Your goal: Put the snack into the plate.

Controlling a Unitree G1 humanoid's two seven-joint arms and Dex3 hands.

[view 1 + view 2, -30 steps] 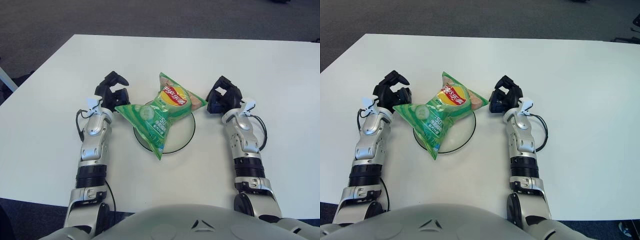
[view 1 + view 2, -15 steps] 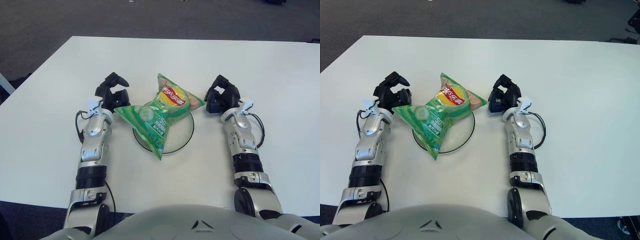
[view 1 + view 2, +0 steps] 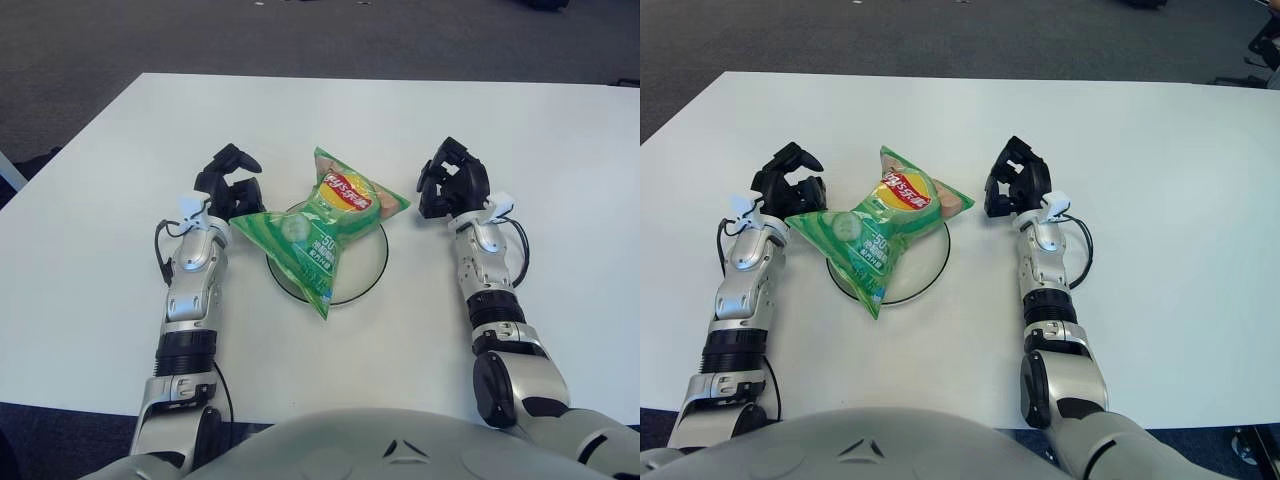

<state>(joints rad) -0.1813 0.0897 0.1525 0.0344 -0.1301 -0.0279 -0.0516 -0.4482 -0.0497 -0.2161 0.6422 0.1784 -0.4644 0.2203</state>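
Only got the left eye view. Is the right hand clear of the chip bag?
Observer: Yes. The right eye view shows a strip of white table between the right hand and the chip bag.
Operator: Room further right?
Observer: The table runs on to that frame's right edge.
Operator: Left side?
Observer: The left hand shows beside the bag's left corner; I cannot tell whether they touch. The bag's near tip overhangs the plate.
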